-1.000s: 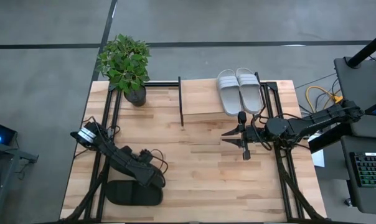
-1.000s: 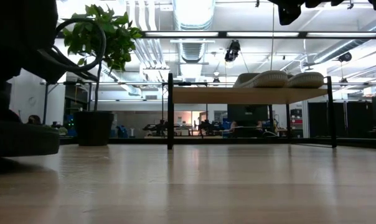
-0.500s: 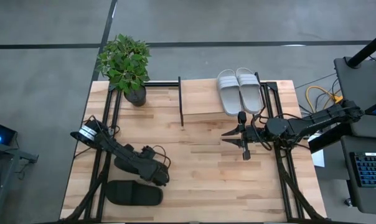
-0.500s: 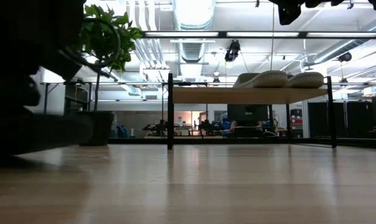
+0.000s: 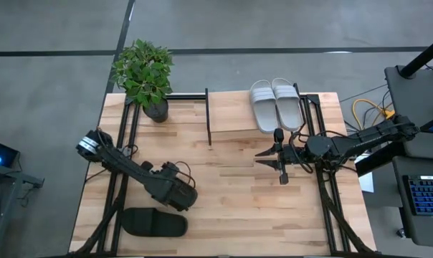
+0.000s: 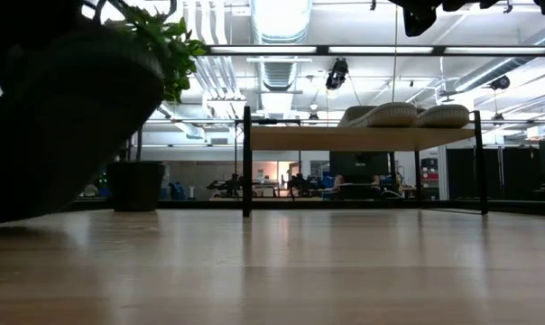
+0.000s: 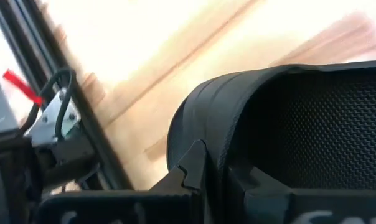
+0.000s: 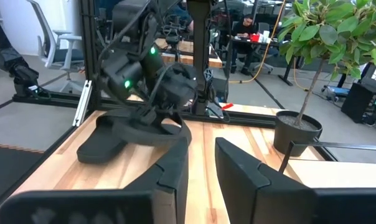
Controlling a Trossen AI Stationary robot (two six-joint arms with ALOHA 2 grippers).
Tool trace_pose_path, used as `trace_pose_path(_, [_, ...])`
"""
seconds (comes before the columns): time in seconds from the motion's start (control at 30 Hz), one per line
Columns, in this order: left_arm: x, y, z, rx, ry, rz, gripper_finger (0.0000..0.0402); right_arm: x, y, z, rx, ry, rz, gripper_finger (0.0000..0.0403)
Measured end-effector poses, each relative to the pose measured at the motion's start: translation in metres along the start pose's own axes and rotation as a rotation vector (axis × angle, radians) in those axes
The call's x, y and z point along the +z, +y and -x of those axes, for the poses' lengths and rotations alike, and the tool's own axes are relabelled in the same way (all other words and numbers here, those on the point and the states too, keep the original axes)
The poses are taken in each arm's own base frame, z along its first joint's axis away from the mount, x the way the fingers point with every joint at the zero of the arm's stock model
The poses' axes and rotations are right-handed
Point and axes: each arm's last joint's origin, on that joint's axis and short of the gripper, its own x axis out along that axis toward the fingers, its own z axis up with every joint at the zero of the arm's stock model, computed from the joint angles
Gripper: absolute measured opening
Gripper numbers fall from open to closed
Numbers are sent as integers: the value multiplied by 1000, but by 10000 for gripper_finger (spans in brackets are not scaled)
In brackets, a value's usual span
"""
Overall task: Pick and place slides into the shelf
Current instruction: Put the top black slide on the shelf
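While overhead hides it, right wrist shows left tool (image 8: pixel 152 107) lifting black slide (image 8: pixel 155 130).

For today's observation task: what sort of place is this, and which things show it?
Probably a robotics lab in an open-plan office: exposed ceiling ducts, desks with seated people behind the table, and a backlit keyboard beside it.
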Motion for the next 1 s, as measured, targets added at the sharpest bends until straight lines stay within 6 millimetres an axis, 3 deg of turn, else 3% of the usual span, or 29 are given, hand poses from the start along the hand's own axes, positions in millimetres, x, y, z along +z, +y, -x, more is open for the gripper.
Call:
trace_pose_path(0.5, [12,33,34,-231,-268,48,1,0,0,0,0,-1,-1,82])
trace_pose_path(1.0, [27,57,86,-645,-637,-27,1,0,0,0,1,-4,-2,75])
